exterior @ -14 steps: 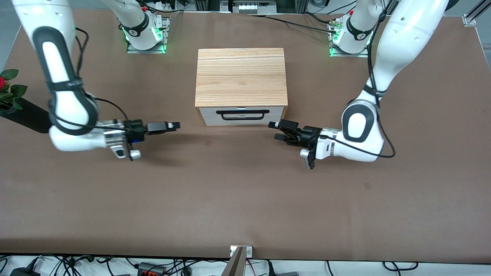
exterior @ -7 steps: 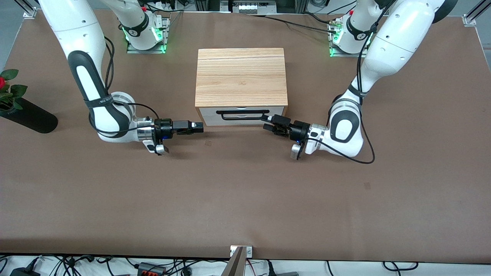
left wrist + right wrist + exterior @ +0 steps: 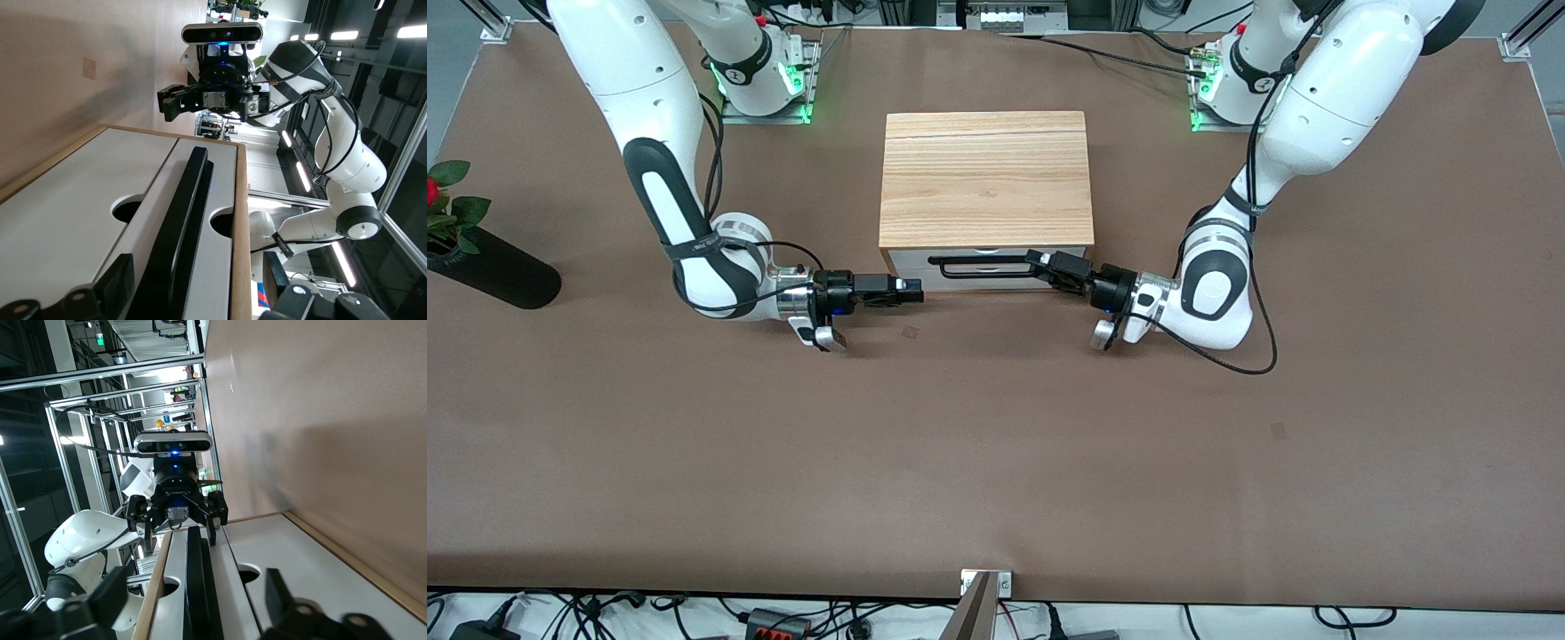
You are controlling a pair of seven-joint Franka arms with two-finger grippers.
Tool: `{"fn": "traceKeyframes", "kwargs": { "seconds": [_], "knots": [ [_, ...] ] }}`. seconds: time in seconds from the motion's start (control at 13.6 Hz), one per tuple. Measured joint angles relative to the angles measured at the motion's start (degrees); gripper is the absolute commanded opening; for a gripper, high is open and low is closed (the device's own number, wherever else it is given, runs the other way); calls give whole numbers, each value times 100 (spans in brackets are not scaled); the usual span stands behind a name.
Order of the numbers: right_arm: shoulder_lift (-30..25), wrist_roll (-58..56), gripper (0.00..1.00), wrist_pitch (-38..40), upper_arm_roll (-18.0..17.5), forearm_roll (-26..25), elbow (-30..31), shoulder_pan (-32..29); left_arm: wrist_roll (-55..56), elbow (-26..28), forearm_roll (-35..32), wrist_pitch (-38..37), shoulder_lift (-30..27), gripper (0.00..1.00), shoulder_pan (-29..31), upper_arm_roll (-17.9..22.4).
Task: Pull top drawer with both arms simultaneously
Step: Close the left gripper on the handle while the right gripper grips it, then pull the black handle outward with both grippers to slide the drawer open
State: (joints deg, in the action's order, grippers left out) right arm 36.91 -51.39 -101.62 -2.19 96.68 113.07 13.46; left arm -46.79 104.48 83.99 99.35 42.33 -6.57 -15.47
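The light wood box [image 3: 985, 178] stands mid-table. Its top drawer [image 3: 911, 258] is closed, and the black bar handle [image 3: 983, 260] runs across the white front. My left gripper [image 3: 1040, 263] is open at the handle's end toward the left arm. In the left wrist view the handle [image 3: 187, 213] runs between the left gripper's [image 3: 197, 280] fingers without touching them. My right gripper [image 3: 911, 289] is open, low by the box's corner toward the right arm. In the right wrist view the handle [image 3: 197, 587] lies in line between the right gripper's [image 3: 193, 590] spread fingers.
A black vase with a red flower [image 3: 489, 267] lies at the right arm's end of the table. The lower white drawer front [image 3: 996, 280] sits under the top one. Both arm bases [image 3: 760, 76] stand at the table's edge farthest from the front camera.
Both arms have swung inward toward the box, bringing the grippers from well apart to the two ends of the handle. Their jaws look slightly narrower.
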Motion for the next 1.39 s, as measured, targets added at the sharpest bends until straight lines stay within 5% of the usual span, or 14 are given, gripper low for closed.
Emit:
{"fn": "traceKeyframes", "kwargs": {
  "seconds": [0.29,0.59,0.73,1.1,1.39],
  "knots": [
    [4,-10,59,0,-6,96,0,109,-44,56,76,3,75,39,15,38],
    [5,-13,51,0,-7,146,0,175,-90,74,79,55,127,28,16,55],
    [14,-13,50,3,-9,146,2,257,-194,78,79,76,137,24,13,55],
    [17,-53,18,14,-11,154,3,486,-415,54,145,48,139,22,15,42],
    [34,-348,6,102,-8,230,4,484,-416,56,150,66,146,21,12,43]
  ]
}}
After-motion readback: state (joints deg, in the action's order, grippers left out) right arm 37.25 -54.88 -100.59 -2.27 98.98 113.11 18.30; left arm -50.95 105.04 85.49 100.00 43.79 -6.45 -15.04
